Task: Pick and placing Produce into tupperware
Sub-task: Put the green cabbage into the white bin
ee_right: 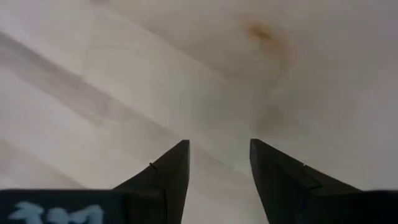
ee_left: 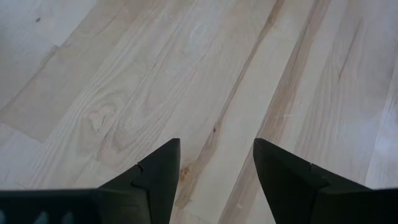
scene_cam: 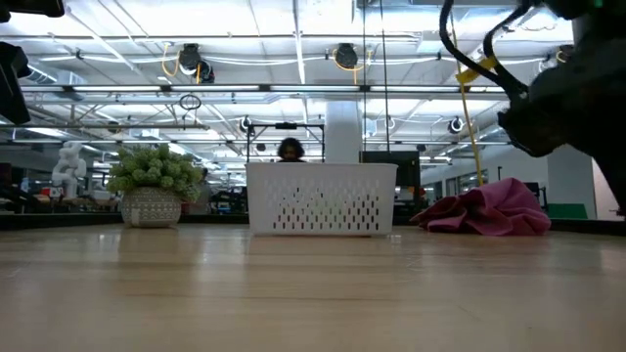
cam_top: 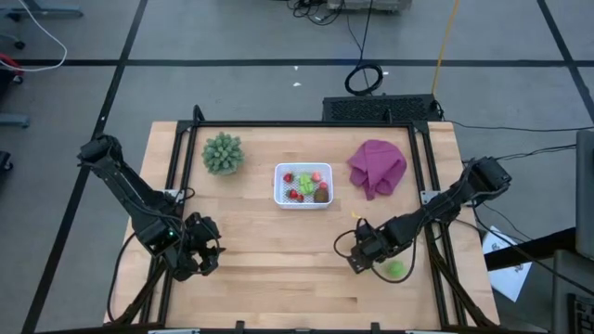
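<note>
**Last green piece waiting beside right gripper**

Right gripper (cam_top: 360, 256) low over bare worktop (cam_top: 278, 269), fingers parted, grasping nothing. Just beside it, one green produce piece (cam_top: 395, 269), unpicked. Farther off, tupperware (cam_top: 303, 200) already loaded with red, green, brown bits. Left gripper (cam_top: 206, 252) parked, released, empty.
</note>
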Controlling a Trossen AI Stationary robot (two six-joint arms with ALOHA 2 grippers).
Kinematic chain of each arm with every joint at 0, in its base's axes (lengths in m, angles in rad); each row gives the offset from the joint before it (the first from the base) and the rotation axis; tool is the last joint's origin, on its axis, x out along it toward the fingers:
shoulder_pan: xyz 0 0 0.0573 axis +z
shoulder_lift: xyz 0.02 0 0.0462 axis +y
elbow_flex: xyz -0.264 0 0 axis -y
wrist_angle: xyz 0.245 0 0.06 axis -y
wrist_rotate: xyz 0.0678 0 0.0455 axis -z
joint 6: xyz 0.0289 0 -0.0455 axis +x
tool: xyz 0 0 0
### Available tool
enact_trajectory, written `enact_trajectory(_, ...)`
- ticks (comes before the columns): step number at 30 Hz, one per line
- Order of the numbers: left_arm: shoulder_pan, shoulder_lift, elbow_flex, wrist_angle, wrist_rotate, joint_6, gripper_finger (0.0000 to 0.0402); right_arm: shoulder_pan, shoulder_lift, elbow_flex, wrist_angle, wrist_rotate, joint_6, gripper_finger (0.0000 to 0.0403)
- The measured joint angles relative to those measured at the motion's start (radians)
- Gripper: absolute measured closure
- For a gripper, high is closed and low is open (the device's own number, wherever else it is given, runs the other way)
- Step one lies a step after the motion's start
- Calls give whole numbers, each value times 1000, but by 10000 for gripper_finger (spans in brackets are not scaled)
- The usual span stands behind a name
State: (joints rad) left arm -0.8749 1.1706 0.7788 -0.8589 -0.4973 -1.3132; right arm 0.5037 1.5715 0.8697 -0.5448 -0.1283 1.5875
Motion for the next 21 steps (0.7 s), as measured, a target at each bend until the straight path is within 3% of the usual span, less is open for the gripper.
enact_trajectory(10,0,0,0,1,0,-4,195,-15,-49,3,12,106,-82,282)
enact_trajectory(21,0,0,0,1,0,-5,195,17,-165,5,22,99,-54,297)
